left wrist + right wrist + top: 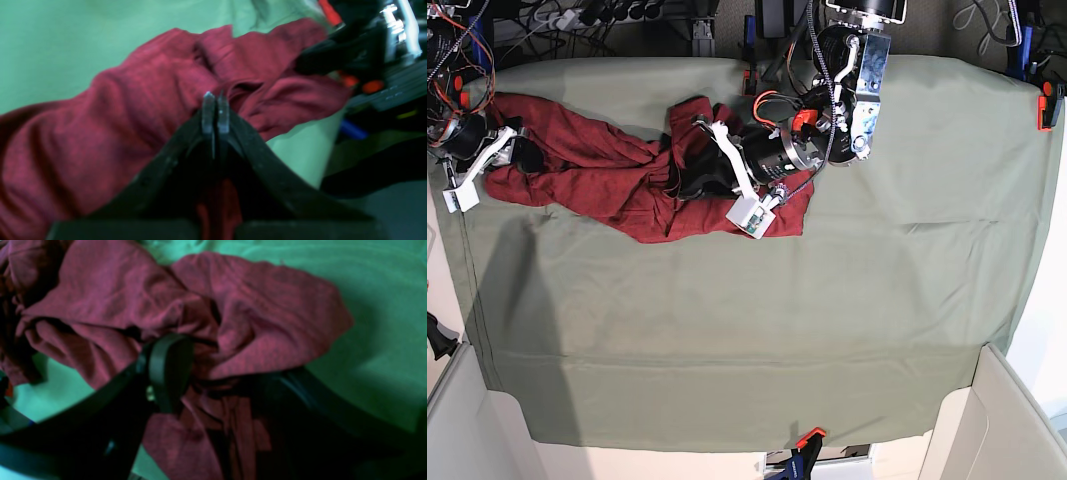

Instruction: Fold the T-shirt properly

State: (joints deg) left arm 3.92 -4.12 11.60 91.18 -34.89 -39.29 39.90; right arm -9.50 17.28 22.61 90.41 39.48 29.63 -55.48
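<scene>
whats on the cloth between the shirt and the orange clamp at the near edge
Nothing: in the base view only bare green table cloth lies between the T-shirt and the orange clamp.

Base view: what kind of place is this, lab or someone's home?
Most likely a robot lab bench. A green cloth is clamped over the table with orange-handled clamps, two robot arms work on a red T-shirt, and cables clutter the far edge.
</scene>
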